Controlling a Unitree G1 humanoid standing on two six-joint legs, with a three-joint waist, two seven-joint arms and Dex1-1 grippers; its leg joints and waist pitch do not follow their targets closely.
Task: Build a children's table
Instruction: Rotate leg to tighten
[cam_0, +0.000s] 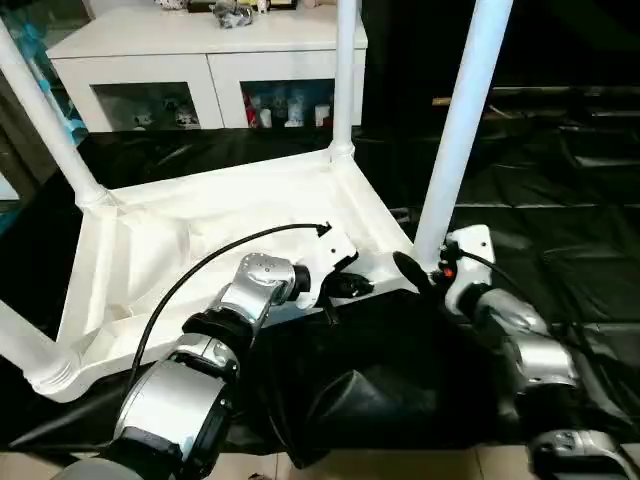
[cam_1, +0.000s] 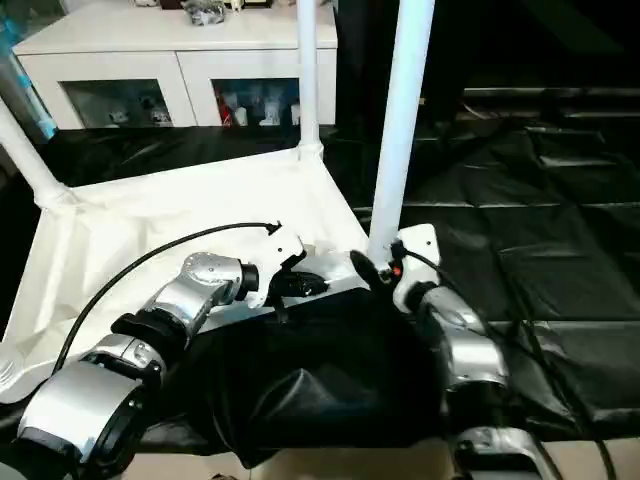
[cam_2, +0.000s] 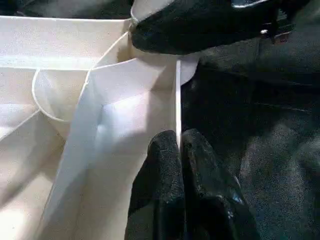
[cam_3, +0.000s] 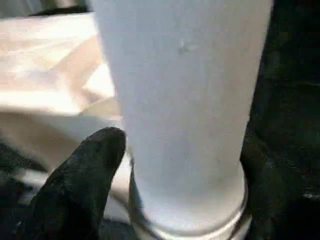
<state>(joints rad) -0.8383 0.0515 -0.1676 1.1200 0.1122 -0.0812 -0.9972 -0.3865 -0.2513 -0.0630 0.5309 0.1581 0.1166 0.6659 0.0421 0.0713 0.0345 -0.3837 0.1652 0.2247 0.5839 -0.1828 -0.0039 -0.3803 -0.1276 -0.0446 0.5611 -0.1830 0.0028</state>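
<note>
Table (cam_0: 200, 250), all white, lies upside down on the black-covered desk (cam_0: 560, 200), its ribbed underside facing up and its long axis running from near left to far right. Four tubular legs stand up from the corner sockets: the near-right leg (cam_0: 462, 120) rises almost straight with a slight lean to the right, the far-right leg (cam_0: 345, 70) stands upright, the far-left leg (cam_0: 45, 120) leans to the left, and the near-left leg (cam_0: 20, 345) leans out past the left edge.

Left hand (cam_2: 181, 145) rests at the near rim of the tabletop, just left of the near-right socket; its two black fingers are pressed together on the thin rim wall (cam_2: 177, 100), one on each side of it. Right hand (cam_3: 185, 165) sits at the foot of the near-right leg, with its fingers spread wide to either side of the tube just above the socket collar; whether they press the leg I cannot tell.

Beyond the desk, on the far left, stands a white cabinet (cam_0: 200, 60) with glass doors and small things inside. Loose folds of the black cover bunch up at the near edge between the two forearms.
</note>
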